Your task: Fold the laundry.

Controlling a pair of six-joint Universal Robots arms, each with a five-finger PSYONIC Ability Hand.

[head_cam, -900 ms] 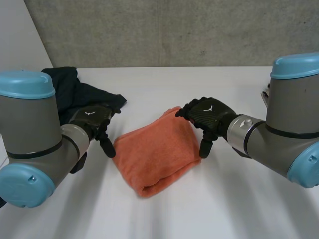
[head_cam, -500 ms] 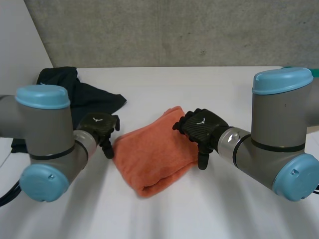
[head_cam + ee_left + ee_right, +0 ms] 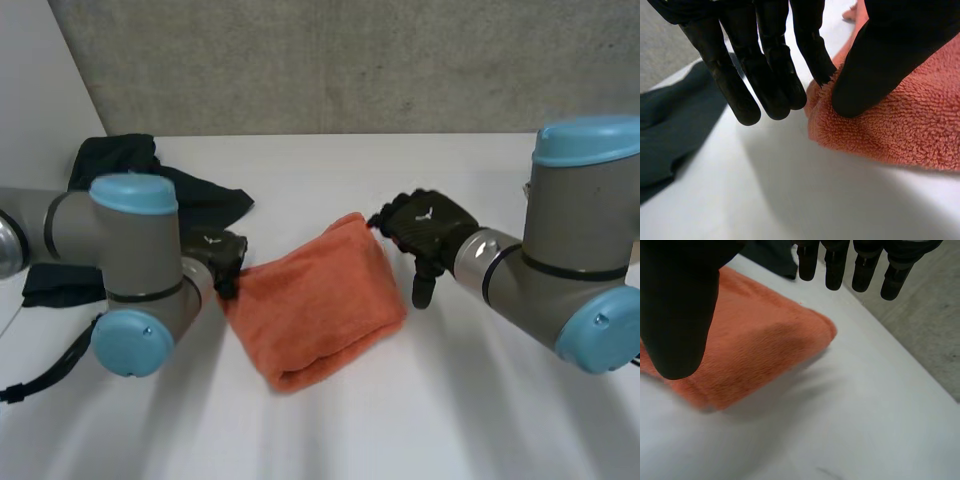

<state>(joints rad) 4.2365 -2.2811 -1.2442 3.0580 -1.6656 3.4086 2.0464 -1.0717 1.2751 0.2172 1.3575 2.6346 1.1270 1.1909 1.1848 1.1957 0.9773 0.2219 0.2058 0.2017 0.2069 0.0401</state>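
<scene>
Folded orange towel (image 3: 315, 310) at the middle of the table (image 3: 450, 420); dark garment (image 3: 130, 165) at far left. The left hand (image 3: 222, 255) nips the towel's left corner between thumb and one finger, the other fingers straight. The right hand (image 3: 425, 225) hangs spread and empty at the towel's right edge. Advised: square the edges by small tugs, without dragging the stack. The left wrist view resolves the nip, which the arm masks in the head view

Nubby orange terry towel (image 3: 315, 310) (looped pile), smooth matt white table (image 3: 450, 400)
</scene>
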